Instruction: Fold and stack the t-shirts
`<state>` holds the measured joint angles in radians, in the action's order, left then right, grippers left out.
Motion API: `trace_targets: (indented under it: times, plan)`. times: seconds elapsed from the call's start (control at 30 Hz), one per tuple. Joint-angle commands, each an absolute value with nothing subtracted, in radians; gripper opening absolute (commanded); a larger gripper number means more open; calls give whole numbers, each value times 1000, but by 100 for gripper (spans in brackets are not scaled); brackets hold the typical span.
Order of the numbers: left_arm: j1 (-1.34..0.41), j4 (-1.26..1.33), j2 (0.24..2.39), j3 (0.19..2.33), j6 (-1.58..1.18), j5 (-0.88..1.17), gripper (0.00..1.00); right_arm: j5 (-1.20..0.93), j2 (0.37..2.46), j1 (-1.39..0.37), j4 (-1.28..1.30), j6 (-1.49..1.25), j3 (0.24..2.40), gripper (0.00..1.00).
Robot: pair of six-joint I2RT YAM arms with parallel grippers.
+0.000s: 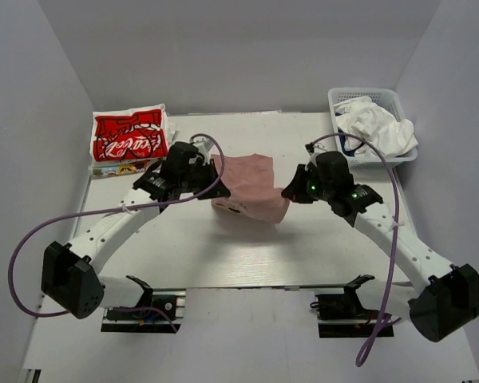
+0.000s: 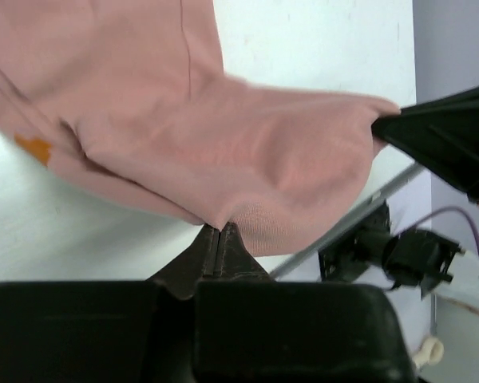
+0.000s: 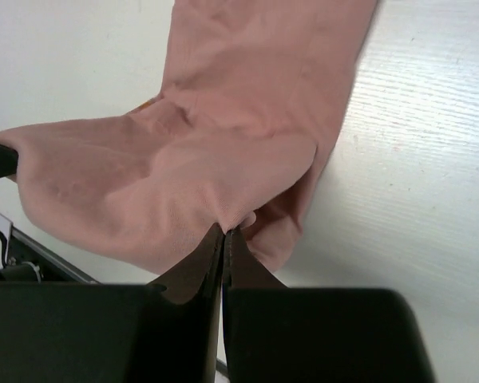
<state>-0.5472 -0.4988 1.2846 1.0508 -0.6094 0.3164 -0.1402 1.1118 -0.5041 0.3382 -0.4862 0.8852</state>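
A dusty pink t-shirt point(image 1: 251, 187) hangs stretched between my two grippers over the middle of the table. My left gripper point(image 1: 216, 173) is shut on its left edge; in the left wrist view point(image 2: 217, 229) the jaws pinch the cloth point(image 2: 247, 152), with an orange print point(image 2: 37, 149) at the left. My right gripper point(image 1: 288, 192) is shut on its right edge; the right wrist view point(image 3: 226, 230) shows the jaws pinching a fold of the pink cloth point(image 3: 223, 136). A folded red t-shirt with white script point(image 1: 128, 136) lies at the far left. A white t-shirt point(image 1: 377, 128) lies in the basket.
A white mesh basket point(image 1: 347, 97) stands at the far right with white and dark cloth inside. The red shirt rests on a flat pack point(image 1: 120, 168) at the table's far left. Grey walls enclose the table on three sides.
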Motion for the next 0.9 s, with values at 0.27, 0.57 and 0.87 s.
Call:
trace_targets:
  times: [0.27, 0.57, 0.87]
  plan:
    - [-503, -626, 1549, 1403, -627, -39, 0, -84, 1535, -468, 360, -437, 1334, 0]
    - [-407, -690, 1874, 1678, -598, -37, 0, -132, 1939, -402, 460, -417, 1731, 0]
    - [-350, -666, 2167, 1963, -496, 87, 17, -109, 2216, -351, 511, -449, 2009, 14]
